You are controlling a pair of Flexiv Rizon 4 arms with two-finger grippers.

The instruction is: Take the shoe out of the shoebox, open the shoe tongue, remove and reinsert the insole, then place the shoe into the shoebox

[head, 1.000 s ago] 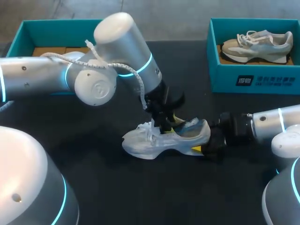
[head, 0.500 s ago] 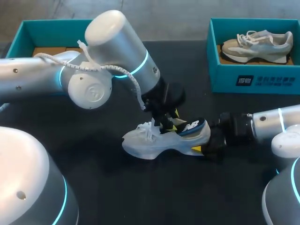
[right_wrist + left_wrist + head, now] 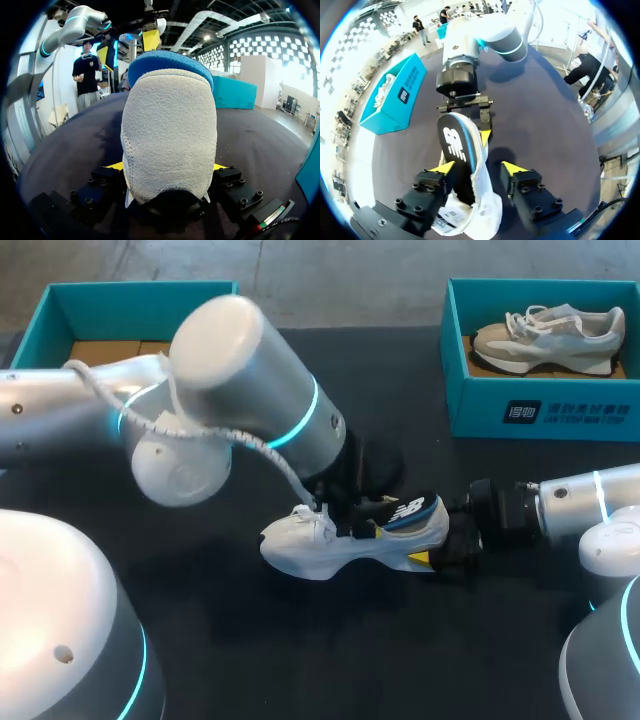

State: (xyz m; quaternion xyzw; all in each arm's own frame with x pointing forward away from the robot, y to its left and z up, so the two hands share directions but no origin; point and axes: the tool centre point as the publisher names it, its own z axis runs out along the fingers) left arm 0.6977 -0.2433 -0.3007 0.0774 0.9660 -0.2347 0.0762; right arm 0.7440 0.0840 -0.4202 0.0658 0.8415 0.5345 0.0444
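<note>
A white shoe (image 3: 330, 545) lies on its sole mid-table, toe to the left. Its dark blue insole (image 3: 405, 511) sticks up out of the heel opening. My left gripper (image 3: 352, 518) hangs over the shoe's middle. In the left wrist view that gripper (image 3: 479, 170) is open and straddles the white upper (image 3: 482, 197) and the insole (image 3: 454, 142); one yellow fingertip (image 3: 514, 168) stands clear of the shoe. My right gripper (image 3: 452, 545) is at the heel. In the right wrist view it (image 3: 166, 167) is shut on the grey heel (image 3: 170, 130), a finger on each side.
A teal shoebox (image 3: 540, 410) at the back right holds a beige shoe (image 3: 548, 338). A second teal box (image 3: 60, 310) stands at the back left, partly behind my left arm. Dark tabletop (image 3: 330, 650) lies bare in front of the shoe.
The insole has come up out of the heel opening. My left gripper has dropped lower over the shoe and its fingers have spread. The right arm has kept still.
</note>
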